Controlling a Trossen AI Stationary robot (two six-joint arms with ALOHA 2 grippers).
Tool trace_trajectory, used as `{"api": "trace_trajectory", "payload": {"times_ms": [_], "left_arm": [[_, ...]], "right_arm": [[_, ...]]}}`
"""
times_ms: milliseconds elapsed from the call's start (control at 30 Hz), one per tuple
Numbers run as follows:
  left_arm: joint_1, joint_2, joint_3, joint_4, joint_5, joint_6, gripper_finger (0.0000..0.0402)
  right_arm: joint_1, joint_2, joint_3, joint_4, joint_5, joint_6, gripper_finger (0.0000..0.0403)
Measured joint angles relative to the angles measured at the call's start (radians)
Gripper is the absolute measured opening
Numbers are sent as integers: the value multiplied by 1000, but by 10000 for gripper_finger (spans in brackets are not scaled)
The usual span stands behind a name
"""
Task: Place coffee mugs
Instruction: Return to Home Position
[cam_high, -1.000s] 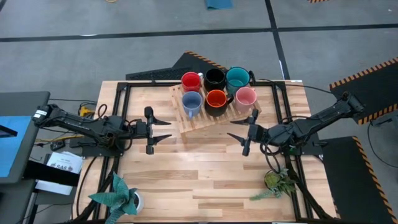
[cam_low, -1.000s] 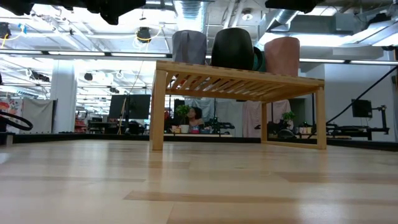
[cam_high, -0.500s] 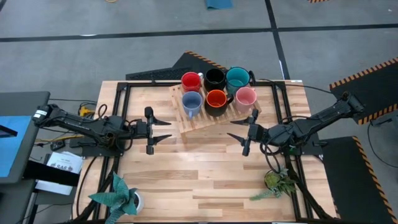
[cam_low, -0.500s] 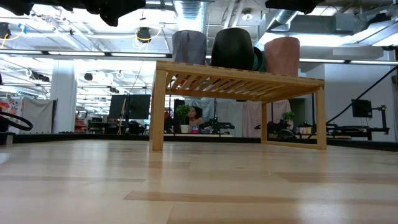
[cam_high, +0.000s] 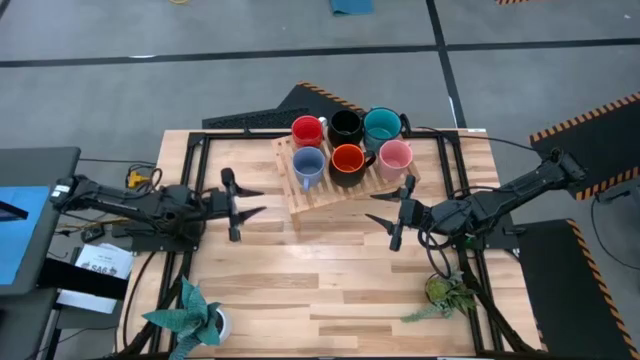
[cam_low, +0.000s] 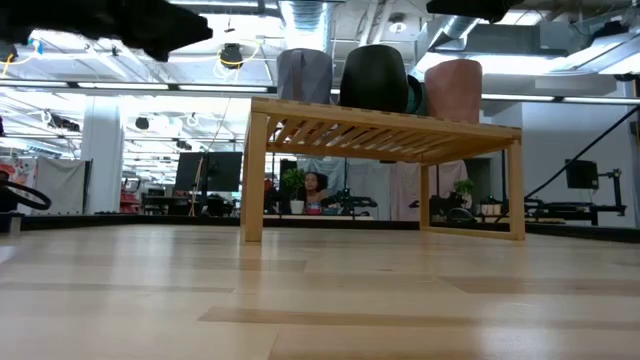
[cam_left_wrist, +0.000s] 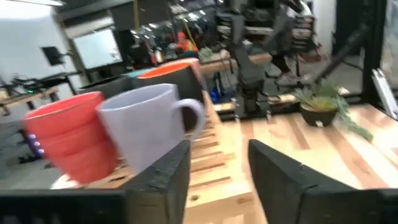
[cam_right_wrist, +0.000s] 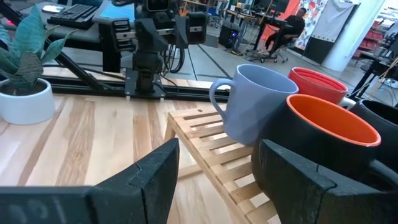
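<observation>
Six mugs stand upright on a slatted wooden rack (cam_high: 325, 190) at the table's far middle: red (cam_high: 307, 131), black (cam_high: 345, 126) and teal (cam_high: 381, 127) behind, light blue (cam_high: 308, 164), orange-red (cam_high: 347, 160) and pink (cam_high: 395, 157) in front. My left gripper (cam_high: 258, 201) hovers open left of the rack, pointing at it. My right gripper (cam_high: 371, 206) hovers open just near of the rack's right end. In the left wrist view the red mug (cam_left_wrist: 74, 134) and light blue mug (cam_left_wrist: 146, 127) lie ahead; the right wrist view shows the light blue (cam_right_wrist: 258, 102) and orange-red (cam_right_wrist: 329, 143) mugs.
Two small potted plants stand near the table's near edge, one at the left (cam_high: 190, 315) and one at the right (cam_high: 448, 292). Bare wood lies between the grippers and the near edge. Black frame rails run along the table's sides. In the low view the rack (cam_low: 380, 130) stands on legs.
My left gripper has drawn back a little toward the table's left and far edges and turned slightly toward the rack. The mugs, the rack and my right arm have kept still.
</observation>
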Motion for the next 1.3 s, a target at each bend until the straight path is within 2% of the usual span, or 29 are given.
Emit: {"api": "trace_trajectory", "payload": {"times_ms": [267, 500, 700, 1033, 1167, 1300], "left_arm": [[29, -211, -154, -35, 80, -41, 12], [29, -323, -295, -38, 102, -109, 0], [29, -403, -296, -100, 104, -90, 0], [29, -574, -297, -322, 101, -112, 0], [29, -573, -297, -329, 144, -108, 0], [29, -553, -297, -355, 280, -124, 0]], "right_arm": [[0, 0, 0, 0, 0, 15, 249], [0, 0, 0, 0, 0, 15, 249], [0, 0, 0, 0, 0, 16, 249], [3, 0, 0, -1, 0, 17, 249], [3, 0, 0, -1, 0, 17, 249], [3, 0, 0, -4, 0, 17, 249]]}}
